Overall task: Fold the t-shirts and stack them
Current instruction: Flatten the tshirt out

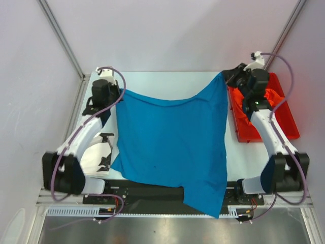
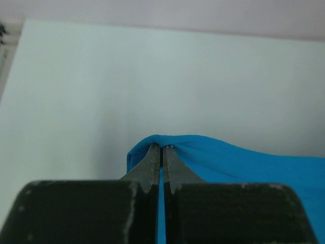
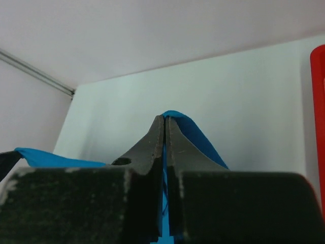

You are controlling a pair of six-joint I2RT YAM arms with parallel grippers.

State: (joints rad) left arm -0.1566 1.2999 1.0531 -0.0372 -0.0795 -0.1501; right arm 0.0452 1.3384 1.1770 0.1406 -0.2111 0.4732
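The bright blue t-shirt point(image 1: 172, 142) hangs stretched between my two grippers above the table, its lower edge draping past the near table edge. My left gripper point(image 1: 121, 91) is shut on its far left corner, seen pinched in the left wrist view point(image 2: 162, 148) with blue cloth point(image 2: 244, 160) trailing right. My right gripper point(image 1: 224, 77) is shut on the far right corner, seen in the right wrist view point(image 3: 165, 118) with blue cloth point(image 3: 195, 137) behind it. The white shirt with black blotches point(image 1: 97, 155) lies under the left arm. The orange shirt point(image 1: 277, 96) sits in the red bin.
The red plastic bin point(image 1: 244, 129) stands at the right of the white table point(image 1: 167, 81); its wall shows at the right edge of the right wrist view point(image 3: 318, 117). Grey walls and metal frame posts enclose the far side.
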